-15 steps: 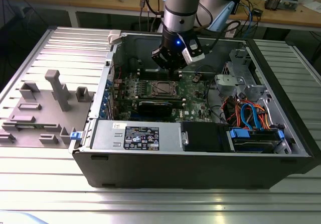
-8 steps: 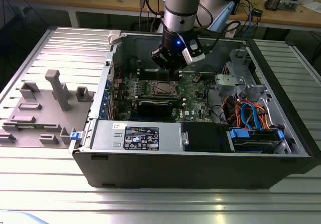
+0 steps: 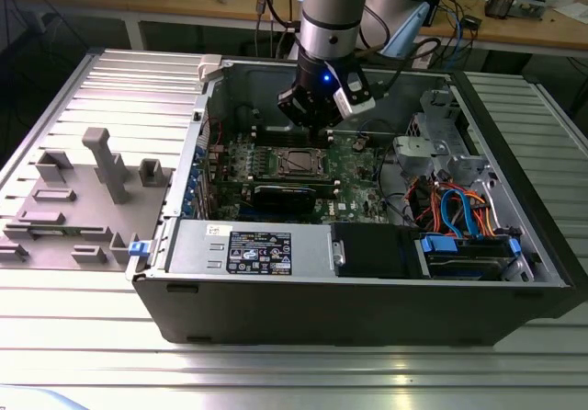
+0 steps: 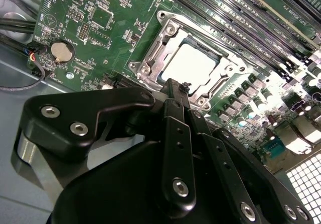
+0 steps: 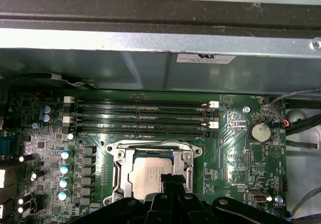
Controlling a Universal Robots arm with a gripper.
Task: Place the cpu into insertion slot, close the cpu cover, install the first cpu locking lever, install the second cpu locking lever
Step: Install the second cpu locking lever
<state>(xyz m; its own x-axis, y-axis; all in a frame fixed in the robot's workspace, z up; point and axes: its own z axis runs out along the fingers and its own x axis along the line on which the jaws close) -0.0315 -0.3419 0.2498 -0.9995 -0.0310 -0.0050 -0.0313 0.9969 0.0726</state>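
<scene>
The cpu lies flat in the insertion slot on the green board, its silver-grey top bare. The cpu cover lies down around it as a silvery frame, and the chip shows through its window. Thin metal levers run along two sides of the frame; I cannot tell whether they are latched. My gripper hangs just above the socket's edge, its black fingers shut together with nothing between them.
Long memory slots run beside the socket toward the case wall. A black graphics card lies on its other side. A coin battery sits on the board. Drive cage and coloured cables fill the exterior view's right; a grey fixture tray lies outside the case.
</scene>
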